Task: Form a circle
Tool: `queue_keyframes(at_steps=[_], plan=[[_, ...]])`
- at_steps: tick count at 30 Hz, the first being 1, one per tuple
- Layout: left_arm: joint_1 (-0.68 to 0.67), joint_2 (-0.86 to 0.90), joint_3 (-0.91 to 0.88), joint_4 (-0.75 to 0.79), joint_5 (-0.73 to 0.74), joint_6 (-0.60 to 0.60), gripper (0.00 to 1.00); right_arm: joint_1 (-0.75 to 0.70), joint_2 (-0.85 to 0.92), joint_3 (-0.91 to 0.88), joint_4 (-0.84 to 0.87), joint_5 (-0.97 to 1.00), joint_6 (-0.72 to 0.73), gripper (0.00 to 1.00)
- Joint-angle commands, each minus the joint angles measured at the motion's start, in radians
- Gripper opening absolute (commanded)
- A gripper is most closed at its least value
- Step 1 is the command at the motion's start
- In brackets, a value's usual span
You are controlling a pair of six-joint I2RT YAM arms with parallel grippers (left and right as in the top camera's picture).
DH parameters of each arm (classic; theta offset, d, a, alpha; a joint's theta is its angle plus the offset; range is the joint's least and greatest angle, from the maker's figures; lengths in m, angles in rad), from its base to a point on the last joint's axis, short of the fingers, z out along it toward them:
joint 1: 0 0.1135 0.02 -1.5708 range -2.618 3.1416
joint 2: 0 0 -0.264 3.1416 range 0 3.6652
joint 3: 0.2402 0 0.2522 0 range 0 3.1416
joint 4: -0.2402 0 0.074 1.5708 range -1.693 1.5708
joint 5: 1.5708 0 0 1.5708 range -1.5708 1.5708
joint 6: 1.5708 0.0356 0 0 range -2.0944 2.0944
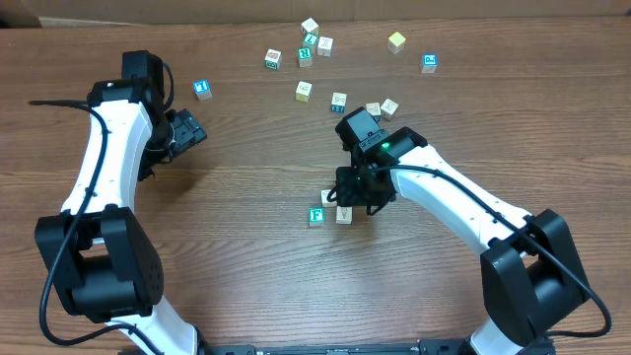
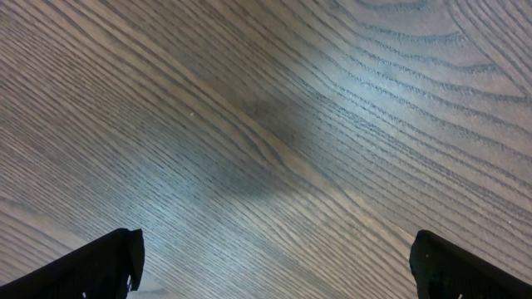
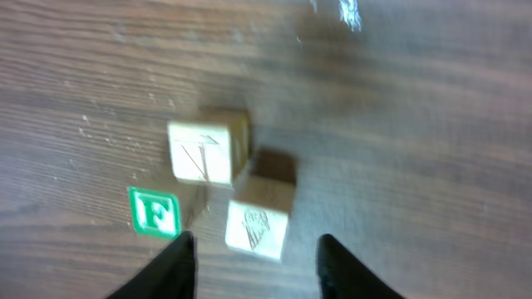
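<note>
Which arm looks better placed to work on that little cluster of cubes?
Right, probably. The right gripper hangs over the cluster, half-open fingers closing above a cream cube near the green F cube; the left gripper faces only bare table.

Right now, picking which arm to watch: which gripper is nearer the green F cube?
Right. The right gripper sits just beside the green F cube, at the cream cubes next to it; the left gripper is far off, over the table.

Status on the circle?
Left gripper open, away from cubes. Right gripper half-open, closing above cream cube. Three cubes grouped, no circle yet. Spare cubes scattered far side, nothing blocking.
</note>
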Motion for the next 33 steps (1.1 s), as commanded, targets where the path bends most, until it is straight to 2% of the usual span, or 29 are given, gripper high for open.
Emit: queue_keyframes(at_steps=[1,3,5,8,10,33], plan=[[0.0,0.0,0.021,0.0,-0.012,0.011,1.0,-0.001,-0.005,0.016,-0.034,-0.024,0.031,0.32],[0.0,0.0,0.021,0.0,-0.012,0.011,1.0,-0.001,-0.005,0.013,-0.061,-0.02,0.065,0.23],[0.0,0.0,0.021,0.0,-0.012,0.011,1.0,-0.002,-0.005,0.006,-0.067,0.014,0.107,0.22],[0.0,0.0,0.021,0.0,-0.012,0.011,1.0,-0.005,-0.005,-0.014,-0.042,0.126,0.182,0.07],[0.0,0.0,0.021,0.0,-0.012,0.011,1.0,-0.005,-0.004,-0.031,-0.018,0.141,0.207,0.04],[0.0,0.0,0.021,0.0,-0.012,0.011,1.0,-0.004,-0.003,-0.112,0.065,0.092,0.235,0.04]])
